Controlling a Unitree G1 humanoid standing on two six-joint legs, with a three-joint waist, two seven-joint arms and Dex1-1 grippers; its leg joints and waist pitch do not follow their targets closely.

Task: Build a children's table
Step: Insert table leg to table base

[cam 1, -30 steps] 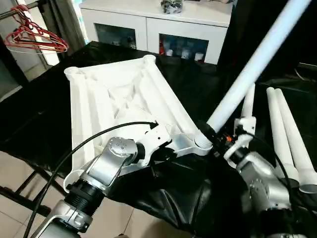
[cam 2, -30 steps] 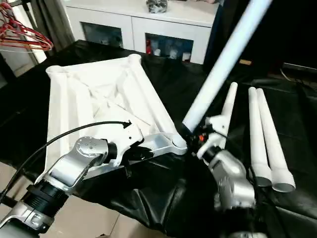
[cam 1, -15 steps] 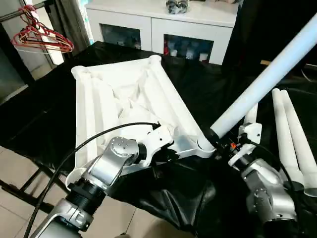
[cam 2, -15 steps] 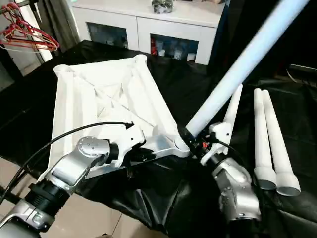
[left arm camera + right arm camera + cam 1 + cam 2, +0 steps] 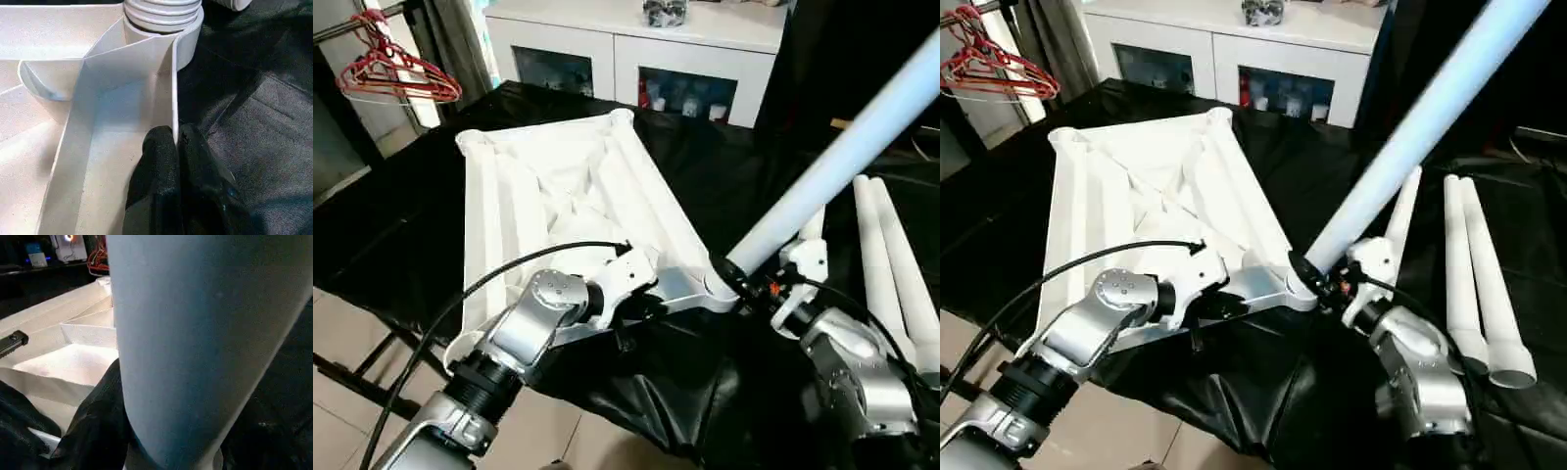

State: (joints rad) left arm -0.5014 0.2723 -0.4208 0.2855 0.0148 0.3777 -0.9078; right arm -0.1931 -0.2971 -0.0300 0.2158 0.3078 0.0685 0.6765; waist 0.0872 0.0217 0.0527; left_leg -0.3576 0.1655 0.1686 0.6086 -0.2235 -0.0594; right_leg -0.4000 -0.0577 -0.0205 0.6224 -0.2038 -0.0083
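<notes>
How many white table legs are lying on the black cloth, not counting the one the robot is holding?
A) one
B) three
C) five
B, three: one leg lies just behind the right claw, and two more legs lie side by side further to the right, while the held leg slants up from the table top's corner.

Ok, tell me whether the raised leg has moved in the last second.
Yes. The leg has leaned further right, towards the spare legs on the cloth; its lower end stays at the tabletop's corner.

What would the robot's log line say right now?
left gripper: pinching tabletop rim | right gripper: holding leg at corner socket | leg tilted
</notes>
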